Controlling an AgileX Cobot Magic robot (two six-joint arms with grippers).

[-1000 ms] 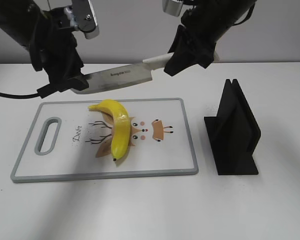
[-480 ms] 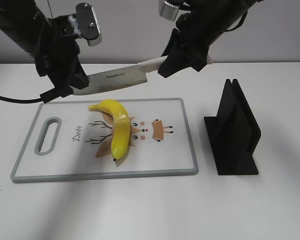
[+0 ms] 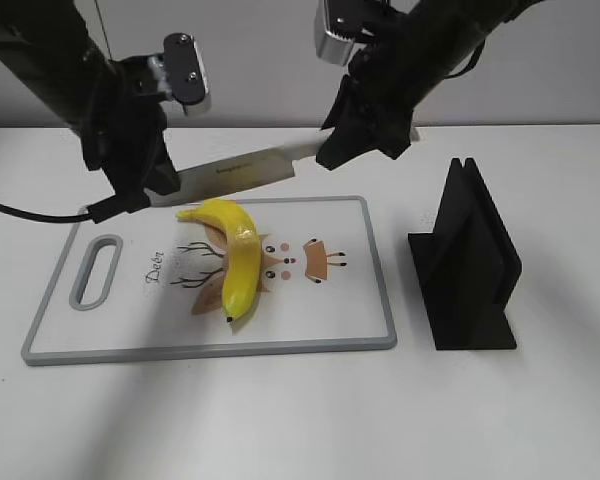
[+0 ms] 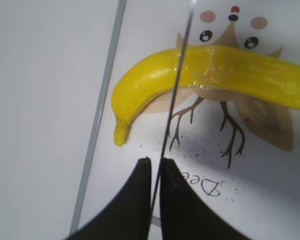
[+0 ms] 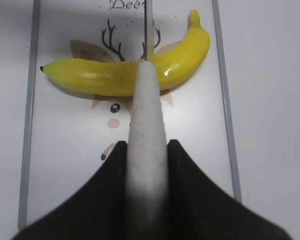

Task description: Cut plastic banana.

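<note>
The plastic banana (image 3: 232, 255) is glossy yellow and curved. It lies on the white cutting board (image 3: 130, 335) and also shows in the left wrist view (image 4: 220, 75) and the right wrist view (image 5: 110, 75). A knife (image 3: 235, 170) with a white handle is held tilted, handle end higher, above the banana's upper end. My right gripper (image 3: 352, 130) is shut on the knife handle (image 5: 146, 130). My left gripper (image 3: 145, 180) is shut on the blade tip (image 4: 170, 105). In both wrist views the blade's edge crosses over the banana.
A black knife stand (image 3: 467, 265) sits on the white table to the right of the board. The board has a grey rim, a handle slot (image 3: 97, 270) at its left and a deer drawing (image 3: 300, 262).
Both arms have lowered the knife toward the banana, and the blade has tilted a little so its tip end sits lower. The banana has not moved.
</note>
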